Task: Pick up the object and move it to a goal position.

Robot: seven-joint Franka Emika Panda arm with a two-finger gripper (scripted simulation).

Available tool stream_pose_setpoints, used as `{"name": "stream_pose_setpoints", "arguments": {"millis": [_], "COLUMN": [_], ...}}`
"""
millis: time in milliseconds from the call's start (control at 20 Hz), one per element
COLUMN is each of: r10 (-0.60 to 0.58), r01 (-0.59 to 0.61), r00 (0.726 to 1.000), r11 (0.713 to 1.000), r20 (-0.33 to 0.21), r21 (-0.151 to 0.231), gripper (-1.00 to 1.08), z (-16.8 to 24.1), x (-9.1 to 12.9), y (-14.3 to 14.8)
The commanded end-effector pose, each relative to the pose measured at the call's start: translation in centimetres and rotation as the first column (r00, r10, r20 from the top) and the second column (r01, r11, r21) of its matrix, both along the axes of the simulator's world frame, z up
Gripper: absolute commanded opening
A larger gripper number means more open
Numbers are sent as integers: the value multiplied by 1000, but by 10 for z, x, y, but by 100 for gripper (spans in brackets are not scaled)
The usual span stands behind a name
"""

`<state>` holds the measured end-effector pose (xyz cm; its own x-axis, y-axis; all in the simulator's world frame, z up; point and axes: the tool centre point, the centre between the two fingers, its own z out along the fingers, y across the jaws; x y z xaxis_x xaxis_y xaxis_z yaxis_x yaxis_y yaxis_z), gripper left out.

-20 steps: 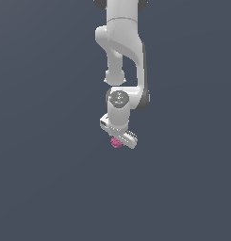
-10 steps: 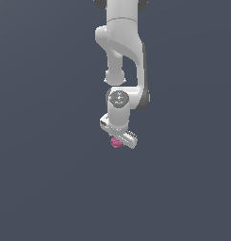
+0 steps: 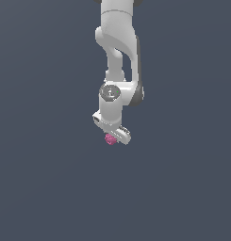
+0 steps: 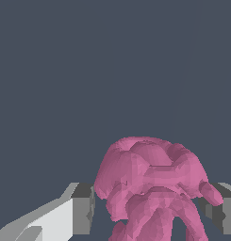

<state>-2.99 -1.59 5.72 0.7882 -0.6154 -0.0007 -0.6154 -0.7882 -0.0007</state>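
The object (image 3: pixel 110 139) is a tiny magenta-pink lumpy clump. In the exterior view it peeks out just under the white gripper (image 3: pixel 112 140), near the middle of the picture. In the wrist view the object (image 4: pixel 150 183) fills the space between the two grey finger pads (image 4: pixel 84 208), and each pad touches one side of it. The gripper (image 4: pixel 152 214) is shut on the object. The arm hangs down from the top of the exterior view and hides most of the fingers there.
A plain dark grey surface (image 3: pixel 41 188) surrounds the arm on all sides. No other object shows in either view.
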Motion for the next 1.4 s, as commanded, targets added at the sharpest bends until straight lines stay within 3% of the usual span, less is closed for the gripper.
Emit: {"name": "stream_pose_setpoints", "arguments": {"millis": [0, 800, 1100, 1350], "r10": [-2, -2, -2, -2], "r01": [2, 2, 2, 2], "r00": [1000, 1000, 1000, 1000], "r11": [1000, 1000, 1000, 1000], "r20": [1, 1, 0, 0], "r21": [0, 1, 0, -1], "gripper": [-100, -100, -100, -100], "z": [10, 93, 109, 112], "x": [-7, -65, -75, -75], "y": [-19, -177, -208, -214]}}
